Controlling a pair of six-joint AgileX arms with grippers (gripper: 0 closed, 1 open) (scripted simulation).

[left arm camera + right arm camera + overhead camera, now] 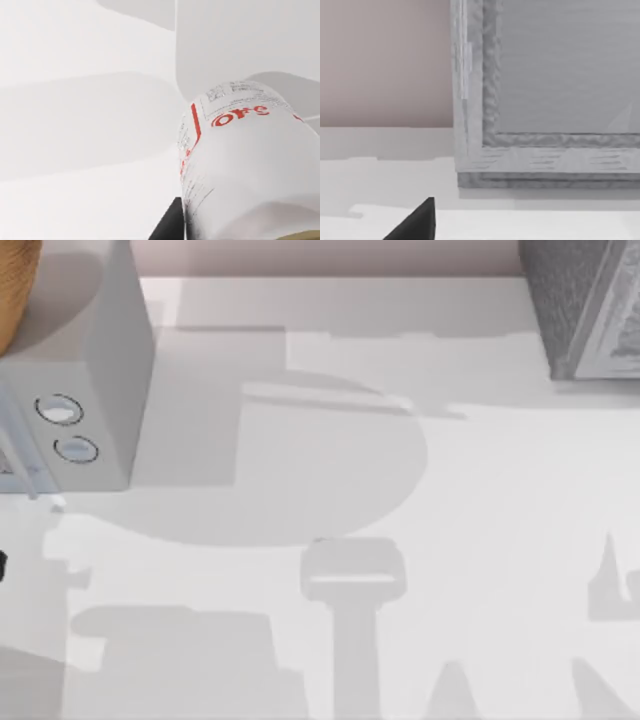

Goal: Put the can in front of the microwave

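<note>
From the top view, the microwave (pixel 95 390) sits at the left edge of my bench (pixel 400 490), its two round dials facing the near side of the bench. Something orange-brown (pixel 12 290) rests on the microwave's top at its far left corner. Well apart from the microwave, at the opposite far corner, stands a darker speckled grey box (pixel 585 305). Grey shadows of my arms lie across the bench surface on the near side of the microwave.

From my left wrist view, the can (pixel 245 160) looms very close, white-sided with red printing, and a sliver of its dull gold rim shows at the picture's edge. A dark fingertip (pixel 170 225) of my left pincer lies right against the can's side. I cannot tell from this whether the pincer is pinching the can or merely beside it. Past the can rises a pale flat wall, which looks like the microwave's side, so the can is close by the microwave.

From my right wrist view, the speckled grey box stands just ahead on the bench, against a pinkish back wall (pixel 385 60). One dark fingertip (pixel 417 222) of my right pincer pokes in; I cannot tell whether that pincer is spread or pressed together.
</note>
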